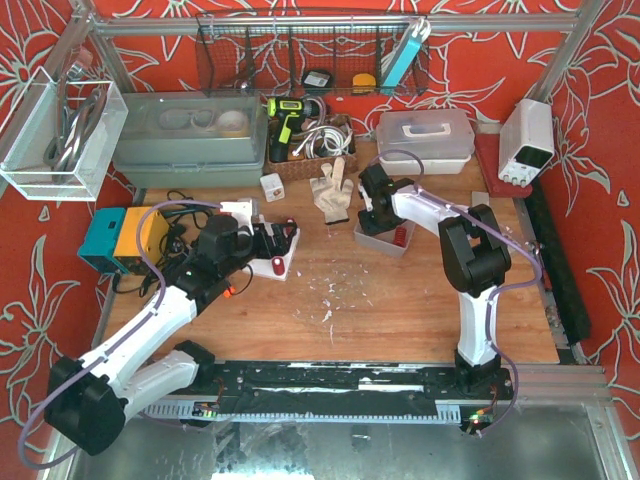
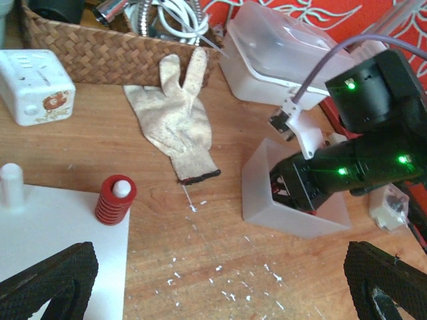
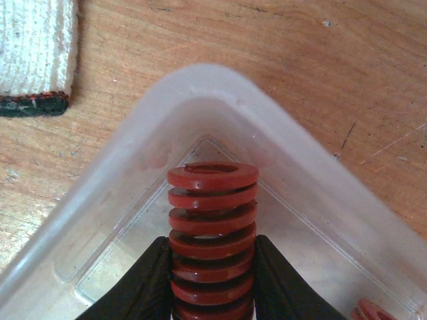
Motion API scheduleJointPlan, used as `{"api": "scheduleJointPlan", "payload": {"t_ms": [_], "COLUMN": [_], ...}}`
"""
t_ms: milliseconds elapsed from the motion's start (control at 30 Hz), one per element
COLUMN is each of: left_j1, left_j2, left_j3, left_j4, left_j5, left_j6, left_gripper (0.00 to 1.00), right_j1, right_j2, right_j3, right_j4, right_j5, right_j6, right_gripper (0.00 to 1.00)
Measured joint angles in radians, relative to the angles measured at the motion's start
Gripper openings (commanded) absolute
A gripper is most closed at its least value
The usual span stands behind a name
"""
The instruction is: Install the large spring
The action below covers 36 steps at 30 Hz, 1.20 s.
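My right gripper (image 3: pixel 212 267) is shut on a large red spring (image 3: pixel 212 227) inside a clear plastic tray (image 3: pixel 200 87); both black fingers press its lower coils. In the top view the right gripper (image 1: pixel 378 205) is down in that tray (image 1: pixel 385 240). A white fixture plate (image 2: pixel 47 240) carries a red spring (image 2: pixel 115 200) seated on a white peg and a bare white peg (image 2: pixel 11 183). The plate also shows in the top view (image 1: pixel 268 245). My left gripper (image 2: pixel 220 287) is open and empty above the plate, with both fingertips (image 2: pixel 57 277) at the frame's bottom corners.
A work glove (image 2: pixel 175 117) lies between plate and tray. A wicker basket (image 2: pixel 100 47), a small white box (image 2: pixel 37 87) and a lidded plastic container (image 2: pixel 280 60) stand behind. A teal and orange box (image 1: pixel 120 238) sits at the left. White chips litter the wood.
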State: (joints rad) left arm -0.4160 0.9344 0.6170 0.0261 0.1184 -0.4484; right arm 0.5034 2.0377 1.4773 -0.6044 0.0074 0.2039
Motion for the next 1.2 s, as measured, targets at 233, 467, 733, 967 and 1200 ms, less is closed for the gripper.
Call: {"api": "scheduleJointPlan", "payload": {"t_ms": [233, 467, 733, 967, 1200], "left_j1": [0.015, 0.023, 0.043, 0.042, 0.014], "left_j2": [0.031, 0.042, 0.154, 0.27, 0.292], "left_j3": [0.03, 0.062, 0.132, 0.185, 0.187], "left_j4": [-0.033, -0.04, -0.014, 0.027, 0.032], "left_j5": [-0.016, 0.05, 0.245, 0.465, 0.554], "left_j6": [-0.01, -0.004, -0.036, -0.07, -0.072], "left_gripper": [0.97, 0.78, 0.64, 0.75, 0.81], "right_j1": [-0.001, -0.001, 0.075, 0.25, 0.345], "right_j2": [-0.026, -0.217, -0.546, -0.785, -0.861], "right_j3": [-0.002, -0.082, -0.32, -0.588, -0.73], "right_j4": [0.0, 0.009, 0.138, 0.391, 0.592], "right_j5": [0.002, -0.002, -0.019, -0.059, -0.061], "right_j6": [-0.035, -0.048, -0.098, -0.167, -0.217], "right_gripper": [0.04, 0.02, 0.0, 0.0, 0.0]}}
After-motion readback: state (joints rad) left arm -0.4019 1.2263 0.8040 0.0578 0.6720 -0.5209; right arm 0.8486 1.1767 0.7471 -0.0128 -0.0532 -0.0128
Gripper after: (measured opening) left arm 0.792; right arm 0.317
